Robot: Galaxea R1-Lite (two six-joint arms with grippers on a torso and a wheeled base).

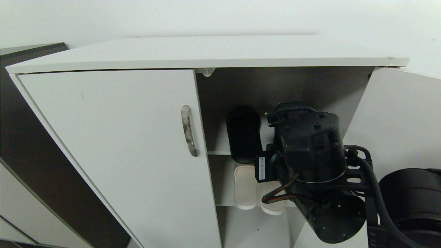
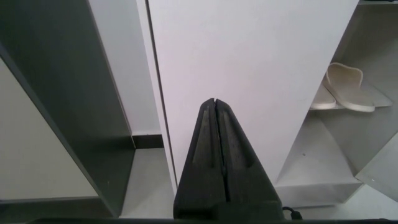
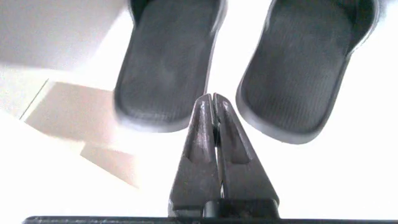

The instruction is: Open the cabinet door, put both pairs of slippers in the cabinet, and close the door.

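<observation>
The white cabinet (image 1: 206,51) has its right door (image 1: 399,113) swung open and its left door (image 1: 113,144) closed. A pair of black slippers (image 3: 168,68) lies on the upper shelf (image 1: 218,151); one black slipper (image 1: 243,134) shows in the head view. A pair of white slippers (image 1: 245,187) rests on the shelf below, and the white slippers (image 2: 345,87) appear in the left wrist view. My right gripper (image 3: 213,99) is shut and empty, its tips just short of the gap between the black slippers. My left gripper (image 2: 215,102) is shut and empty, facing the closed left door (image 2: 249,68).
A metal handle (image 1: 188,130) sits on the closed left door. A dark panel (image 1: 31,144) stands to the left of the cabinet. My right arm (image 1: 310,155) fills much of the open compartment.
</observation>
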